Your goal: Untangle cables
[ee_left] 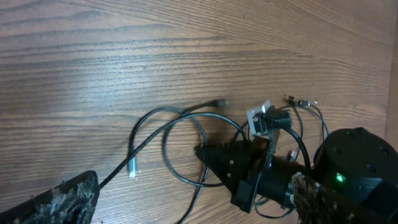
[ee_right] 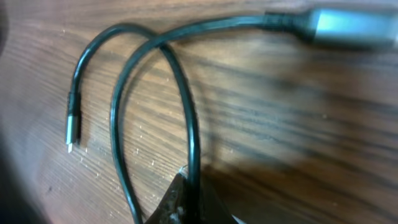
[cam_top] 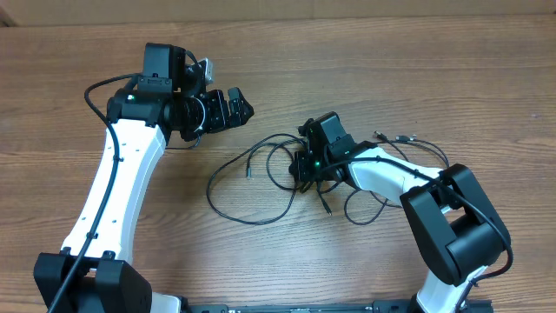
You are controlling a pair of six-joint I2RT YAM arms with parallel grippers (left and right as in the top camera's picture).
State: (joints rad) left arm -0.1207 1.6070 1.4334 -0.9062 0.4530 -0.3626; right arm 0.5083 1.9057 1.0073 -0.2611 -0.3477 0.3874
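The thin black cables (cam_top: 252, 187) lie as loose overlapping loops in the middle of the table, with small plug ends (cam_top: 248, 171) on the left and more plugs (cam_top: 395, 136) at the right. My right gripper (cam_top: 304, 167) is low on the table, shut on one cable strand (ee_right: 191, 143). In the right wrist view its fingertips (ee_right: 186, 202) pinch that strand, and a small plug (ee_right: 70, 132) and a silver plug (ee_right: 354, 28) lie nearby. My left gripper (cam_top: 230, 109) hovers up and to the left of the loops, open and empty. The left wrist view shows the loops (ee_left: 168, 140) and the right gripper (ee_left: 221, 160).
The tabletop is wood grain (cam_top: 434, 69). The right arm's white link (cam_top: 382, 169) lies over the right part of the cables. The left arm's thicker black wire (cam_top: 95, 91) runs beside its body. The table's far edge is at the top of the overhead view.
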